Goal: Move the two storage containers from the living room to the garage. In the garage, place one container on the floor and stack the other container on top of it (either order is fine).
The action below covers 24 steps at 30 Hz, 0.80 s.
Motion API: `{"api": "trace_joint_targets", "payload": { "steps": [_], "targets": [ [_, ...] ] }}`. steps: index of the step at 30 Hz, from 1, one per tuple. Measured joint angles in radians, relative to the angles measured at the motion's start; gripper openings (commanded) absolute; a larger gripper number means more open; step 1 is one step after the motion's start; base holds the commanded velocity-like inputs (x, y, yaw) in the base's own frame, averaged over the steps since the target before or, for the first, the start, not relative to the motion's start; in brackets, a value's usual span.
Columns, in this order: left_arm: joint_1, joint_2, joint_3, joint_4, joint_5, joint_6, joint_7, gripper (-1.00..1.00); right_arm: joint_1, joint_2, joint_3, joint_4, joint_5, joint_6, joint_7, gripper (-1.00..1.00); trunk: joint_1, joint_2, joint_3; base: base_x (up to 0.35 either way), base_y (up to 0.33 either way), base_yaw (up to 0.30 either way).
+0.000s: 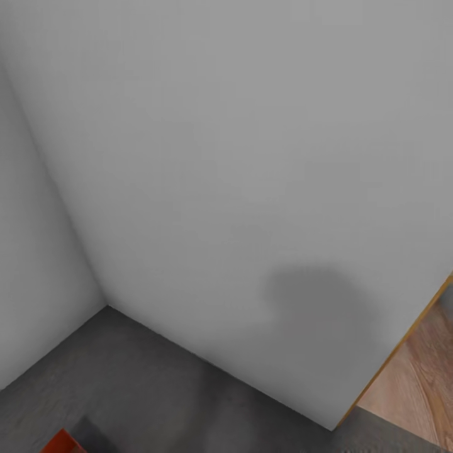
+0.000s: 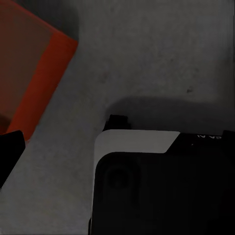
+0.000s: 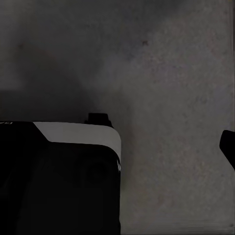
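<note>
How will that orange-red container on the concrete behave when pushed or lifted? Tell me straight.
The storage container probably slides rather than rolls or tips: its flat panels and straight edges look boxy, and it appears to sit flat on the concrete floor. It likely stays rigid when lifted, since the edges look crisp and unbent. The rough, speckled floor may add some drag to a push.

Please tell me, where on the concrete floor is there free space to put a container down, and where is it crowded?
The dark concrete floor is bare from the wall corner along the grey wall to the doorway onto wood planks. It is crowded at the lower left edge of the head view, where an orange-red container sits.
</note>
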Motion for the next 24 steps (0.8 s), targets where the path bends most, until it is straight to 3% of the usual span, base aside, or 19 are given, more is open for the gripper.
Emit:
{"api": "trace_joint_targets", "payload": {
  "steps": [24],
  "targets": [
    [0.0,0.0,0.0,0.0,0.0,0.0,0.0,1.0,0.0,0.001,0.0,0.0,-0.001,0.0,0.0,1.0,0.0,0.0,0.0,0.0,0.0,-0.293]
  ]
}}
